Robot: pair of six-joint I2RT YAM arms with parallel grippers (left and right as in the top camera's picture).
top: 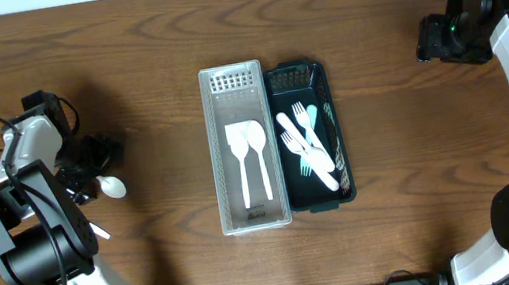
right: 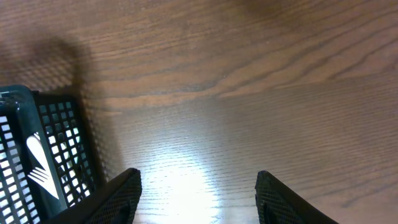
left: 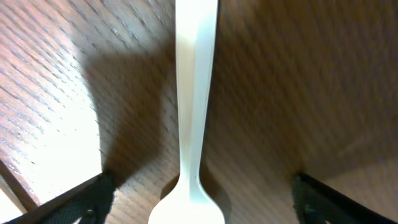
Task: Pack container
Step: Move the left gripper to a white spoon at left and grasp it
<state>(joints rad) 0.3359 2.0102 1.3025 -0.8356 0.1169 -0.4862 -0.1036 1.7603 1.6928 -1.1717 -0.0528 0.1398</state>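
Closest to the arm bases, the left gripper is low over the dark brown wood-grain table on its left side. Its claw is spread wide, and its black fingers stand well apart on either side of a loose white plastic spoon. In the left wrist view that spoon lies flat on the wood, with its bowl between the fingertips and its straight handle running away from them. Neither finger touches it, so it is not held. Further in, at the middle of the table, two long slotted trays sit side by side with their long walls touching. The left one is a pale grey plastic tray holding two white spoons laid parallel, bowls toward the far end. The right one is a dark green plastic tray holding a loose heap of white and pale mint plastic forks that cross one another. Farthest off, near the far right corner, the right gripper hangs apart from both trays. From its wrist camera its claw is also wide, with nothing between its fingers but bare wood. The dark tray's latticed long wall shows at the left edge of that view.
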